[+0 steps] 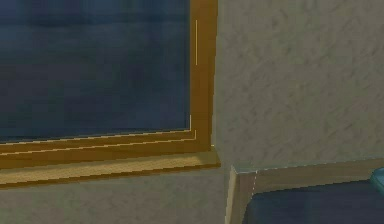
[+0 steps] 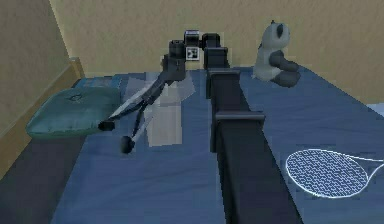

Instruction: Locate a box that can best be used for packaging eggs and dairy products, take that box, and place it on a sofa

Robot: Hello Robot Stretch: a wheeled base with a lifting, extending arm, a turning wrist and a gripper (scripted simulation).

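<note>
A pale grey boxy shape shows in the arm side view over a blue padded surface, just left of the arm. The dark arm bar rises from the bottom edge, with the white marker squares at its far end. From there the gripper reaches down and left, and its thin fingers cross the pale shape. I cannot tell whether the gripper holds anything, nor whether the pale shape rests on the surface.
A teal pillow lies left of the gripper by a yellow wall. A panda plush sits at the back right, and a tennis racket lies at lower right. The forward view has a wood-framed window, a grey wall and a blue surface's corner.
</note>
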